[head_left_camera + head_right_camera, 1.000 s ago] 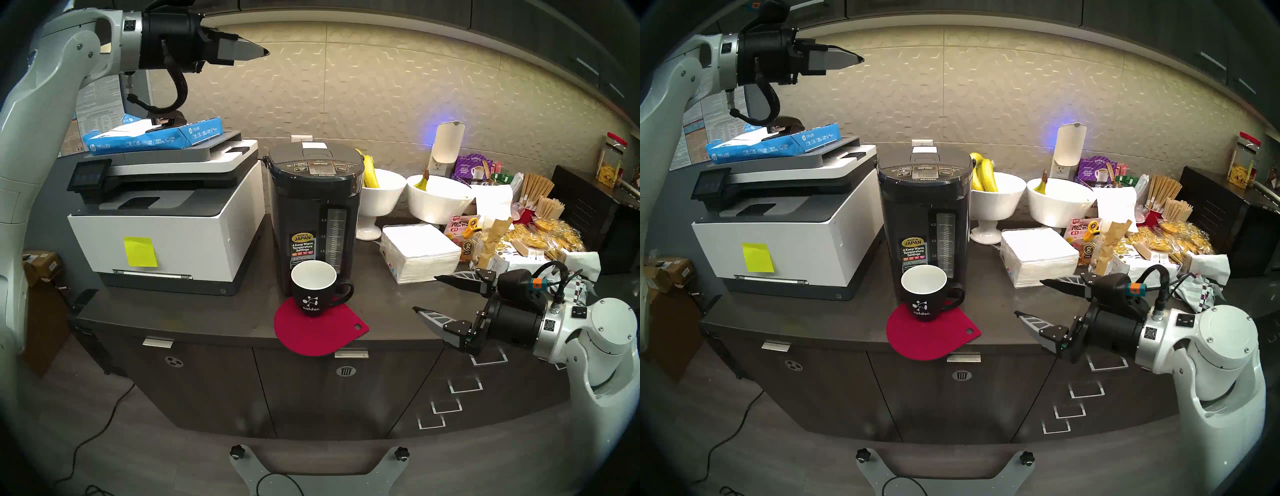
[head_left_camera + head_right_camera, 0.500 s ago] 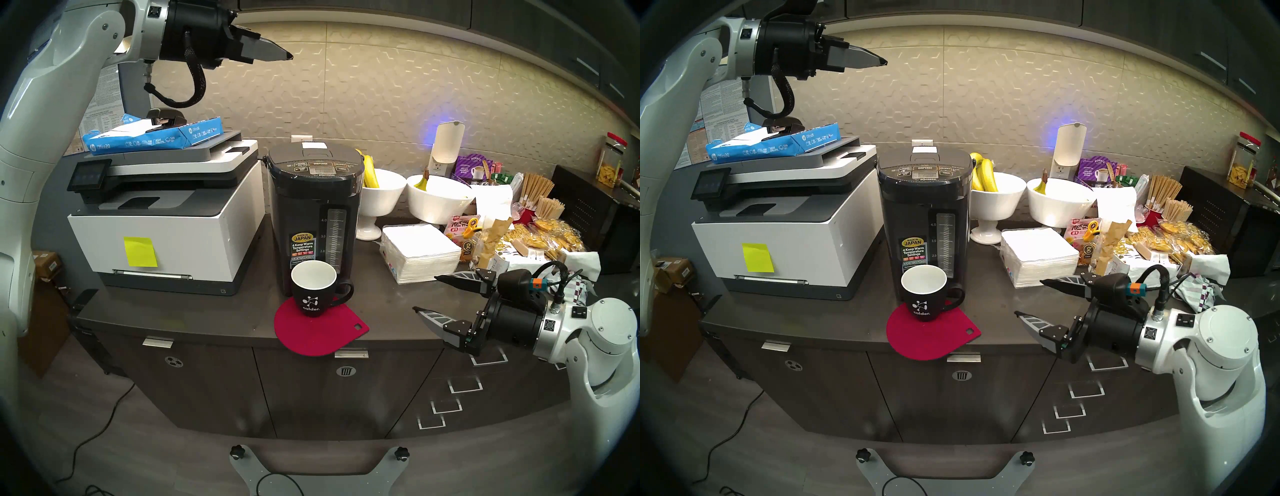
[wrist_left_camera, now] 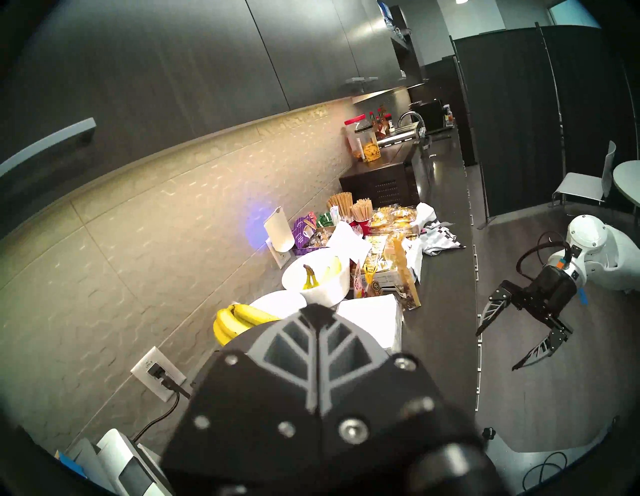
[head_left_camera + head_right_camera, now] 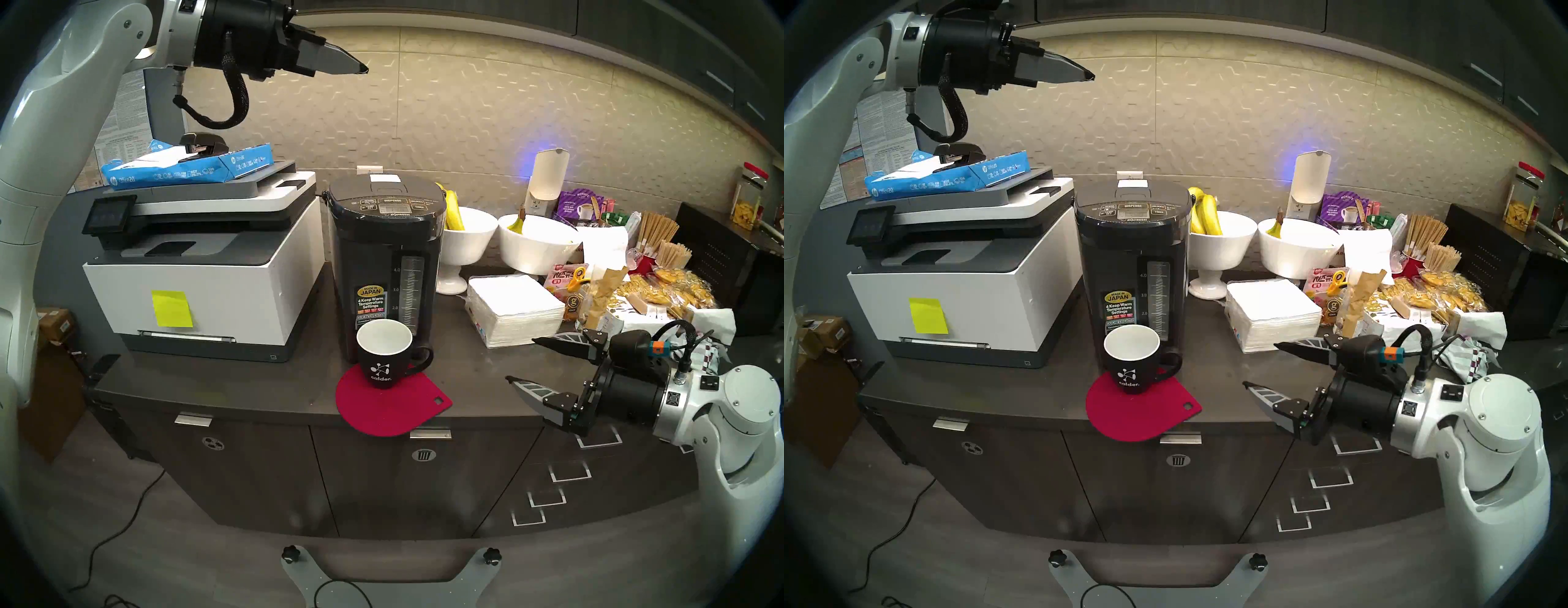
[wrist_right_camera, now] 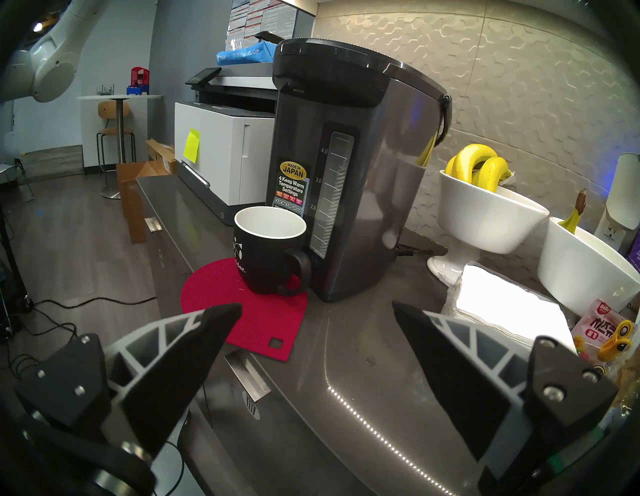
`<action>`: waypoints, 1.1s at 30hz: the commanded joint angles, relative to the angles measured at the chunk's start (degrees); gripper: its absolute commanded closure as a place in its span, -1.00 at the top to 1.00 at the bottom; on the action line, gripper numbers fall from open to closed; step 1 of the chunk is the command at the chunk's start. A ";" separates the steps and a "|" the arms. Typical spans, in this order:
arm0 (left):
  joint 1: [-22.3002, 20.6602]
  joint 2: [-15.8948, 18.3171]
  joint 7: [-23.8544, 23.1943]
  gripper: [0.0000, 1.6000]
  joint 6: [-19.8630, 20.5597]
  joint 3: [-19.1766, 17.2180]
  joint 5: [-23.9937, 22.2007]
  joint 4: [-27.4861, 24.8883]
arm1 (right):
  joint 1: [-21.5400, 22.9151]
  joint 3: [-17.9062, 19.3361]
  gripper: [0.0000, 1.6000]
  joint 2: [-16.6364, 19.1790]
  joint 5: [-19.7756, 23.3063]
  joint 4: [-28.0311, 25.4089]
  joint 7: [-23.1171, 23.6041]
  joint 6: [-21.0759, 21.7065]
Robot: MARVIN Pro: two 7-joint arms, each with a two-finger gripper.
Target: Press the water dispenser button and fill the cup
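Two claws in view. Left claw (image 4: 364,69) high up in front of the tiled wall, above and left of the dispenser (image 4: 384,263), fingers pressed together to one point, empty, touching nothing; its wrist view shows both fingers (image 3: 317,341) meeting along a seam. Right claw (image 4: 519,358) low at the counter's (image 4: 263,382) front right edge, fingers spread wide, empty, pointing left toward the cup (image 4: 384,354), well apart from it. From the right wrist view the cup (image 5: 270,253) sits between the two fingertips (image 5: 221,311) in line of sight, farther back. Cup upright on a red mat (image 4: 390,407), white inside, no water visible in it, handle to the robot's right, touching or just in front of the dispenser's base, can't tell which. Mat overhangs the counter's front edge. Dispenser stands upright mid-counter, level gauge on its front, panel on top with the DISPENSE button (image 4: 392,200) at the middle of the top row, nothing on it. Printer (image 4: 203,263) just left of the dispenser, yellow sticky note (image 4: 172,308) on its front, blue paper ream (image 4: 186,167) on top. Right of the dispenser: white footed bowl (image 4: 466,246) with bananas (image 4: 453,210), second white bowl (image 4: 536,248), napkin stack (image 4: 515,308) in front of them, then a clutter of snack packets (image 4: 662,293) further right.
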 commanded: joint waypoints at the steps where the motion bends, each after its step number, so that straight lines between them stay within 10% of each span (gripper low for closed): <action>1: 1.76 -0.23 1.37 -1.00 -1.16 -0.53 -0.02 0.37 | 0.24 0.00 1.00 0.12 -0.04 -0.74 -0.08 0.06; 33: 3.41 1.50 -3.40 -1.00 -4.24 3.62 3.27 2.18 | 0.24 0.00 1.00 0.11 -0.04 -0.74 -0.08 0.07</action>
